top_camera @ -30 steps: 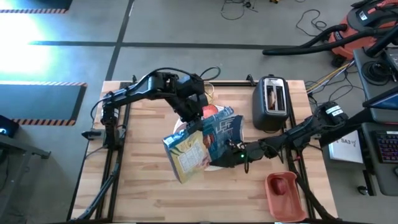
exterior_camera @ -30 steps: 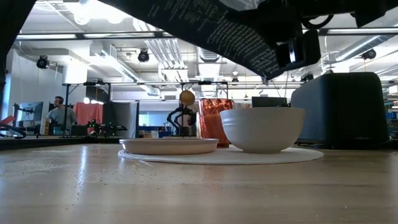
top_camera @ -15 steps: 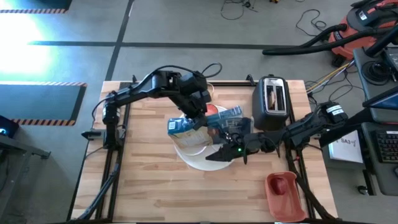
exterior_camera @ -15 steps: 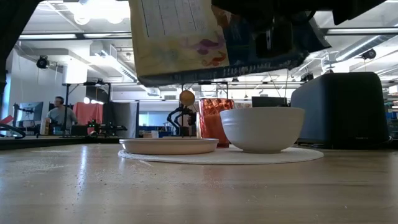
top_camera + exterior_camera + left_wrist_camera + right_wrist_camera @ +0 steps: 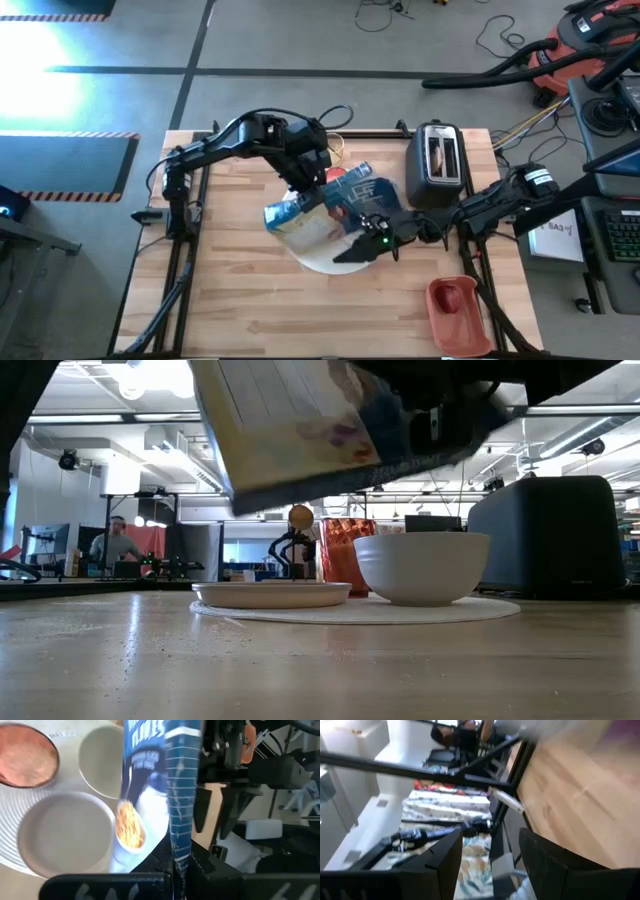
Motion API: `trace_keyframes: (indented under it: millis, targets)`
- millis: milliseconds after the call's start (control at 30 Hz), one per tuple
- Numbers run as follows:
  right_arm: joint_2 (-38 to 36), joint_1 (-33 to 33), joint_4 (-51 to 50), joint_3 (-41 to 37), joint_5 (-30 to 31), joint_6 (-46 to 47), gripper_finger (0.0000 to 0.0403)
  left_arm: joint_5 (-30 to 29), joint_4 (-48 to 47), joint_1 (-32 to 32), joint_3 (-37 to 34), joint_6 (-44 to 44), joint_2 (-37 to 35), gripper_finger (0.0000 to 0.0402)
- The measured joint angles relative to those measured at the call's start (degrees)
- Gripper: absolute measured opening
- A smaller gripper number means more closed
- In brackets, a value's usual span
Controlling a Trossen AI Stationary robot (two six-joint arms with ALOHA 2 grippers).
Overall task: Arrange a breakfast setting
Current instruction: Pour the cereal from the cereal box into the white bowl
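A blue and yellow cereal box (image 5: 325, 205) hangs over the round white plate (image 5: 312, 260), with my left gripper (image 5: 312, 188) shut on it. In the left wrist view the box (image 5: 150, 785) stands above a white bowl (image 5: 65, 837), a small white dish (image 5: 100, 765) and a red cup (image 5: 25, 755). My right gripper (image 5: 345, 252) stands open just right of the box, near its lower side, with nothing between its fingers (image 5: 445, 860). In the low view the box (image 5: 300, 430) is tilted above the dish (image 5: 272, 594) and the bowl (image 5: 422, 568). My left gripper pinches a narrow edge of the box (image 5: 176, 855) between its shut fingers, coming at it from above and slanting down. The box hangs clear of the plate and bowl, tilted, with one corner (image 5: 237, 508) lowest.
A black toaster (image 5: 438, 165) with a slice in it stands at the far right of the table. A red tray (image 5: 455, 305) lies at the near right corner. Bare wood lies along the near and left parts of the table (image 5: 230, 300).
The box has swung in my left gripper's hold: its broad face, which reached toward the table's near edge, has turned down and back, and it now lies across above the plate, tilted. My right gripper has drawn slightly away from the box and rolled, staying open.
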Motion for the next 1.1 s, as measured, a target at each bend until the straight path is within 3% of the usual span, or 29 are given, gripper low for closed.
trace_keyframes:
  millis: [400, 700, 900, 1100]
  targets:
    - [-2.0, 4.0, 0.0, 3.7, -9.5, -6.6, 0.0185, -1.3, -4.6, -0.1, 0.0, -0.9, -1.5, 0.0000]
    - [-10.5, 8.0, -5.9, 4.2, -9.4, -19.2, 0.0185, -6.1, -7.0, -2.7, 0.0, -1.0, -1.6, 0.0000]
    - [-16.1, 9.6, -20.2, 4.2, -1.8, -28.4, 0.0185, -9.8, -7.0, -6.6, 0.0, -1.2, -2.3, 0.0000]
    - [-19.8, 11.0, -37.9, 3.9, 10.6, -28.7, 0.0185, -14.8, -7.0, -12.7, 0.0, -3.8, -4.0, 0.0000]
